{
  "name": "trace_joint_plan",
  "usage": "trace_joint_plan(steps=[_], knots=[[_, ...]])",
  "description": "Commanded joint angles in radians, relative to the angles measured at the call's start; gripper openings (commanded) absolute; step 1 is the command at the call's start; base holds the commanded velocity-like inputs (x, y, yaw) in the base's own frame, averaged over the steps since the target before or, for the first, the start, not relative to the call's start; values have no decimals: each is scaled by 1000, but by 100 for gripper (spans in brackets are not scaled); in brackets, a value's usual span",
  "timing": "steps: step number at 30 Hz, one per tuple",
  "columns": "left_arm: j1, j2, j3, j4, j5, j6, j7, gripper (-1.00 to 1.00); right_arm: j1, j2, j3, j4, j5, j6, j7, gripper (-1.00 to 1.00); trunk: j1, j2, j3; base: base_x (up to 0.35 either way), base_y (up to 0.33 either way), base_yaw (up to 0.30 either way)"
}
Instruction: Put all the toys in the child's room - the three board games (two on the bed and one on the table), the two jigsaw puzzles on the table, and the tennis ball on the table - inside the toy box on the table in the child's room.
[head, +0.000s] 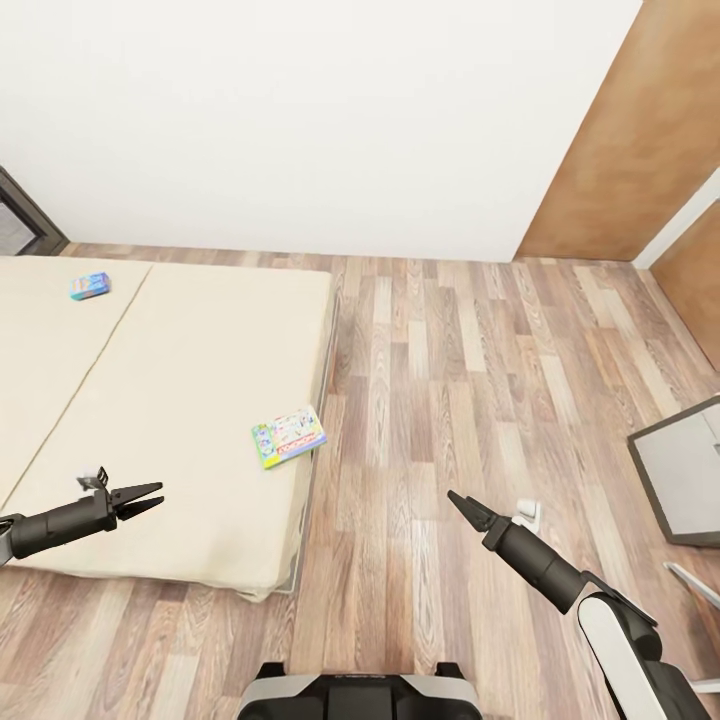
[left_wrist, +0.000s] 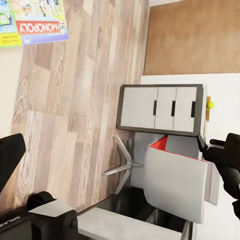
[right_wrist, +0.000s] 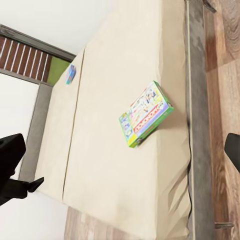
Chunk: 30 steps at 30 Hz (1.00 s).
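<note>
Head view has the left gripper (head: 150, 497) hovering over the near part of the bed (head: 180, 400), fingers parted and holding nothing. The right gripper (head: 462, 505) hangs over the wood floor (head: 450, 380); its fingers are spread wide open and carry nothing.

Next out, near the bed's right edge, lies the green-edged game (head: 289, 436), flat on the mattress. On its cover the left wrist view reads MONOPOLY (left_wrist: 37, 20) in white on a red band. It is probably a light, stiff cardboard box with a slick printed lid, so a pinch across a short edge, or over the side overhanging toward the bed's rim, should hold better than pressing on the face. The soft mattress may give underneath.

Farther back, toward the head of the bed, sits the small blue game (head: 89, 286); its print is too small to read.

Beyond the floor, the left wrist view shows the counter (left_wrist: 160, 107) with white drawer fronts and a ball (left_wrist: 210, 104) just beside it.
</note>
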Motion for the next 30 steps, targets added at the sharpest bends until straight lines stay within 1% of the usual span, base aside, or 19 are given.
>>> trace_joint_plan(steps=[1,30], knots=[[-1,0,6,0,-7,11,-4,100,0,0,-1,0,-8,9,0,100,1,-1,0,0,0,0],[-1,0,6,0,-7,11,-4,100,0,1,0,-1,-8,9,-2,100,1,-1,49,0,0,0]])
